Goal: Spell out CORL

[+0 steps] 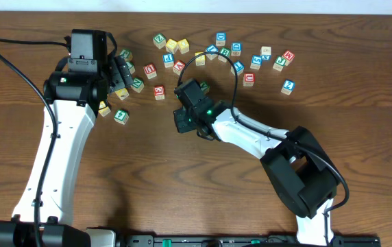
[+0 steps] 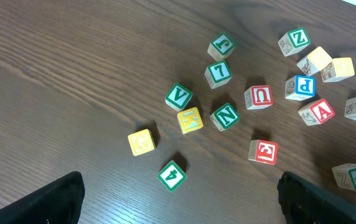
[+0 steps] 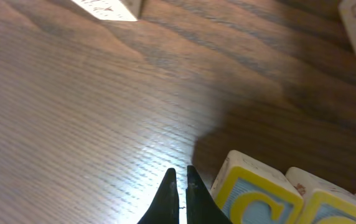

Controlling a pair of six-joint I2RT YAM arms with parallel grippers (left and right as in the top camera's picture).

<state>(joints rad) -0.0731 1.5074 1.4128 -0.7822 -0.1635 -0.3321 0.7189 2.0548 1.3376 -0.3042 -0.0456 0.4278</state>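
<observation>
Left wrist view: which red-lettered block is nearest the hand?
The E block, lowest of the three; the U block and A block sit farther up.

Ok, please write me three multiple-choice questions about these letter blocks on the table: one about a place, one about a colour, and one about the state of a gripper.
1. Where does the yellow K block lie?
A) between the green V block and the green N block
B) stacked on another block
C) alone, far from every other block

2. What colour is the letter on the U block?
A) blue
B) green
C) red

3. In what state is the right gripper?
A) open wide
B) shut on a block
C) shut and empty

Answers:
1 A: the K sits in the gap between the V and the N.
2 C: the U and its border are red.
3 C: its fingertips meet with nothing between them, beside the C block.
</observation>
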